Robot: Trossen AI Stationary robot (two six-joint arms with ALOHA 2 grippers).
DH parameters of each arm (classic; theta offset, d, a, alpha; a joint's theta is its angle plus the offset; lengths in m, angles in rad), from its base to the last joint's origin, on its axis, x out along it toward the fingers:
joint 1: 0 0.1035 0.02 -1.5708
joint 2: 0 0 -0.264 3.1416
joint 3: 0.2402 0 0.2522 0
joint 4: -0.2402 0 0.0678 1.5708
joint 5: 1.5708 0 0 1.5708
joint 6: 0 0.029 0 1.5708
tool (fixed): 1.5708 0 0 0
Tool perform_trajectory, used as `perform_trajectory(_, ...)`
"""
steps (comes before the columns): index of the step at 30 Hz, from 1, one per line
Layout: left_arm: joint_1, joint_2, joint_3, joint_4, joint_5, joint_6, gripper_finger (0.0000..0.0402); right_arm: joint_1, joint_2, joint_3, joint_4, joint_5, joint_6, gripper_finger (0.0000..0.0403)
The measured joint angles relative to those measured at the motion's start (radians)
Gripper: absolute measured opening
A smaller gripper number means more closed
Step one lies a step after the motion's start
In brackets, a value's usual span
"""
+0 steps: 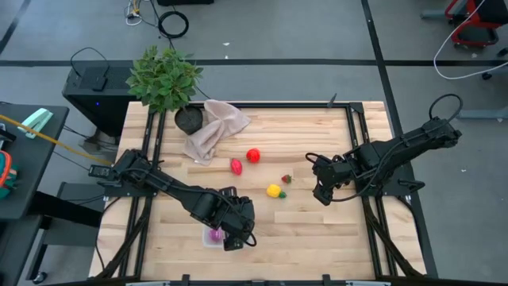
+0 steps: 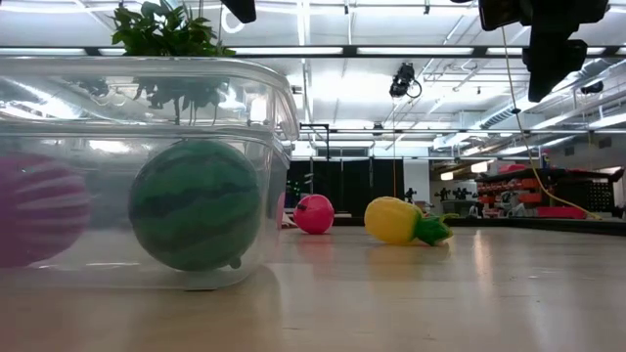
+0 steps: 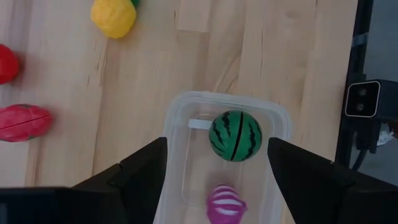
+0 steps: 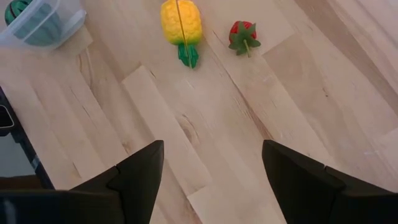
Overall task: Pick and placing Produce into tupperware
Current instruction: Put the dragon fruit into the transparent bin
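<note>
At the near edge of the table (image 1: 317, 238), left of centre, I see the clear rounded tupperware (image 3: 186, 112) holding a green striped ball (image 3: 234, 135) and a purple striped piece (image 3: 225, 205). My left end effector (image 3: 217, 168) hangs directly over it, fingers spread apart, gripping nothing. Out on the bare wood lie the yellow pineapple with green leaves (image 1: 275, 191), a small strawberry (image 1: 286, 179), a pinkish-red fruit (image 1: 236, 166) and a red round one (image 1: 253, 155), all well apart from the tub. My right end effector (image 1: 321, 195) hovers right of the pineapple, fingers apart and empty. A beige cloth (image 1: 213, 127) and potted plant (image 1: 165, 79) sit at the far left.
</note>
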Motion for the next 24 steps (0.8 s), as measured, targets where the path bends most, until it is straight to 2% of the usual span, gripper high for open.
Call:
perform_trajectory(9,0.0,0.0,0.0,0.0,-0.001,-0.025,0.0284,0.0,0.0,0.0,0.0,0.008,-0.001,0.0277)
perform_trajectory(14,0.012,0.0,0.0,-0.024,0.016,0.056,0.0284,0.0,0.0,0.0,0.0,0.008,-0.002,0.0277)
perform_trajectory(20,0.118,0.0,0.0,-0.113,0.034,0.083,0.0283,0.0,0.0,0.0,0.0,0.018,-0.005,0.0277)
perform_trajectory(24,0.223,0.0,0.0,-0.123,0.048,0.021,0.0283,0.0,0.0,0.0,0.0,0.031,-0.022,0.0277)
